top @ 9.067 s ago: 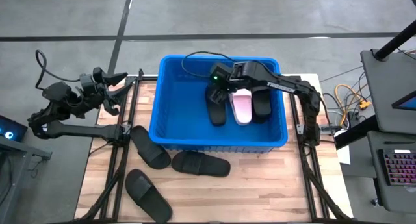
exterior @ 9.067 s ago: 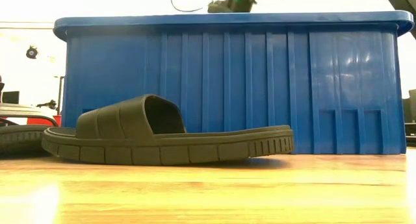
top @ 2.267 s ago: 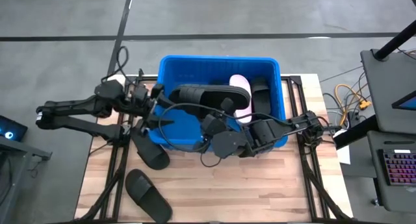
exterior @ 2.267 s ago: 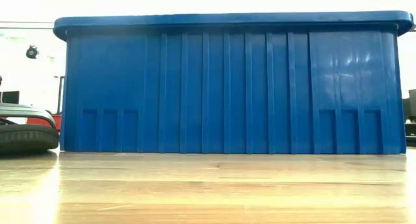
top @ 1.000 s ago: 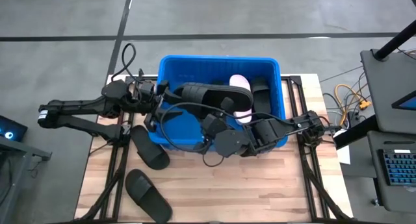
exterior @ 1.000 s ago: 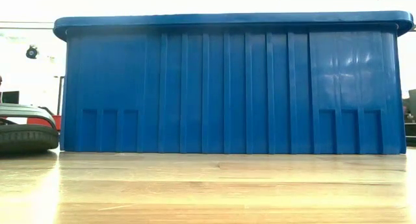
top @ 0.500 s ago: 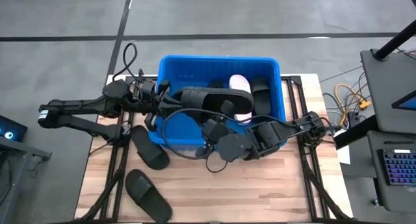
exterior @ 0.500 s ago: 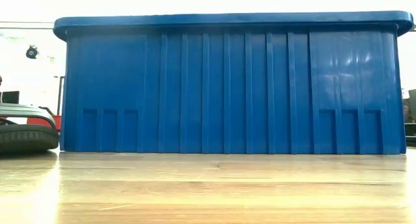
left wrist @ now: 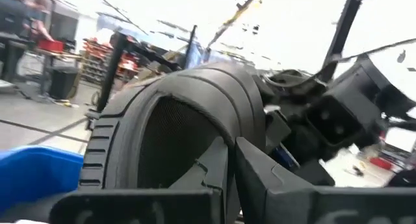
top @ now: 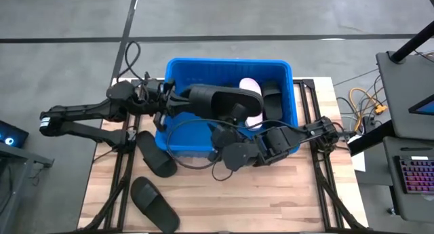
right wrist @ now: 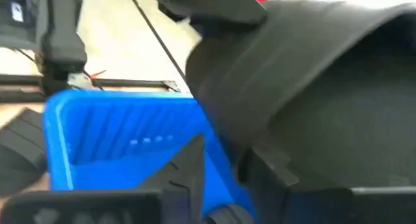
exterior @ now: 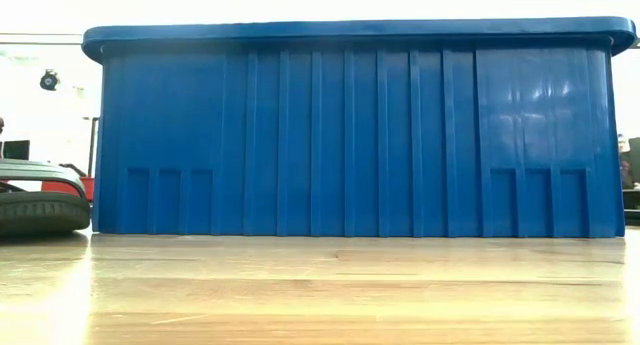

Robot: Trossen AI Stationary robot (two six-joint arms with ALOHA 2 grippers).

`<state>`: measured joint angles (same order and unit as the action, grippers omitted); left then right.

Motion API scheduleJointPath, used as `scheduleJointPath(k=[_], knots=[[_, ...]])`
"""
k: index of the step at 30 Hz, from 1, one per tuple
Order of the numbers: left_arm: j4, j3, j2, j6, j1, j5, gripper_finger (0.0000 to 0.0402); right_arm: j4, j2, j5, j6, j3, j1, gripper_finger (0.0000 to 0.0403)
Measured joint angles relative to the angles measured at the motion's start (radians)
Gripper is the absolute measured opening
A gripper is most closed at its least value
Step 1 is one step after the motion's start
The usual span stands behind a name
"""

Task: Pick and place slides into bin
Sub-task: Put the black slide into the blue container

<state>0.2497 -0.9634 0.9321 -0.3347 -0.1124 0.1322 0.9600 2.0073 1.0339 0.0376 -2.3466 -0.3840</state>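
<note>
— Done so far?
— Inside the bin (top: 224,60): a pink slide (top: 252,98) and two black slides (top: 272,98) side by side. Above the bin, a fourth slide (top: 215,98), clamped tight at one end by the left gripper (top: 171,102); right gripper (top: 234,122) at its other end, grip impossible to tell.
— Left to do?
— Dropping that one, then a loose slide (top: 156,154) just beside the bin's corner and a last slide (top: 154,201) near the table's edge.
— Surface, room?
— Pale wooden table (top: 271,193); grey concrete floor (top: 271,13); keyboard (top: 413,173) off to the right.

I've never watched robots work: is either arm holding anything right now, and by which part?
The left gripper is shut on the toe end of a black slide above the bin; the right gripper sits toward its heel, loosening.
</note>
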Motion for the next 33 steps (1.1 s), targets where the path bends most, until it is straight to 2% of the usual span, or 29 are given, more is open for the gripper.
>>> scheduleJointPath(k=[7, 14, 16, 21, 25, 29, 33], knots=[[0.024, -0.006, -0.011, -0.001, -0.05, -0.032, 0.0001, 0.099, -0.034, 0.003, 0.006, -0.001, -0.004, 0.0126], [0.041, -0.004, -0.043, -0.004, -0.088, -0.114, 0.0, 0.247, -0.092, -0.001, 0.028, 0.0, -0.008, 0.0135], [0.037, -0.001, -0.05, -0.005, -0.098, -0.14, 0.0, 0.293, -0.112, -0.059, 0.058, 0.0, -0.008, 0.0132], [-0.034, -0.001, -0.057, -0.061, -0.126, -0.142, 0.0, 0.381, -0.163, -0.283, 0.126, 0.0, -0.008, 0.0124], [-0.147, 0.008, -0.056, -0.17, -0.151, -0.128, 0.0, 0.333, -0.229, -0.361, 0.125, 0.0, -0.015, 0.0117], [-0.209, 0.013, -0.03, -0.279, -0.162, -0.075, 0.0, 0.238, -0.285, -0.411, 0.013, -0.001, -0.018, 0.0111], [-0.2, 0.013, 0.006, -0.393, -0.16, 0.008, 0.0, 0.241, -0.305, -0.562, -0.241, -0.002, -0.017, 0.0111]])
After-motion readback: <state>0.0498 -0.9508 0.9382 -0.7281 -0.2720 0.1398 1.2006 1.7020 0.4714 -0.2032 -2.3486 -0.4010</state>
